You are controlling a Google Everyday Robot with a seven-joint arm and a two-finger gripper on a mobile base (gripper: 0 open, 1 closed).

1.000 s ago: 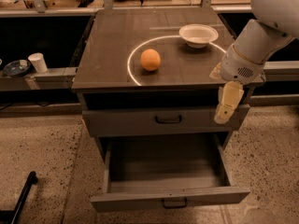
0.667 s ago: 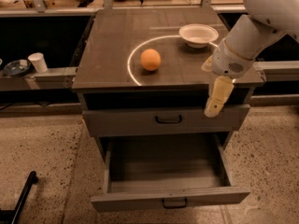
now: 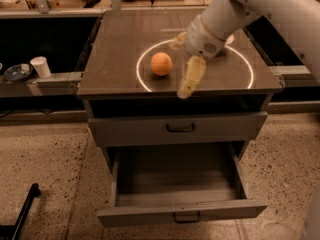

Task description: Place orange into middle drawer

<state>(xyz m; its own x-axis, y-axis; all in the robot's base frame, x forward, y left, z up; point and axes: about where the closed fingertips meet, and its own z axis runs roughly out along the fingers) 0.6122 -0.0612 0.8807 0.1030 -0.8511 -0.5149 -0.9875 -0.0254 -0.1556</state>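
The orange (image 3: 161, 64) sits on the dark cabinet top (image 3: 125, 39), inside a lit white ring. My gripper (image 3: 179, 70) hangs just right of the orange, above the top's front part, open and empty. One cream finger (image 3: 191, 76) points down toward the front edge and the other (image 3: 176, 41) shows behind it. The middle drawer (image 3: 180, 213) is pulled out wide below. Its grey floor and side walls show and nothing lies in it. Its small black loop handle is at the front.
A shut grey drawer (image 3: 150, 130) with a black handle sits above the open one. A white cup (image 3: 40, 66) and a dark dish (image 3: 17, 73) stand on a ledge at left. A black bar (image 3: 24, 209) lies on the speckled floor at lower left.
My arm has swung left from beside the cabinet's right edge to over the top, bringing the gripper close to the orange's right side. The orange and drawers have not moved.
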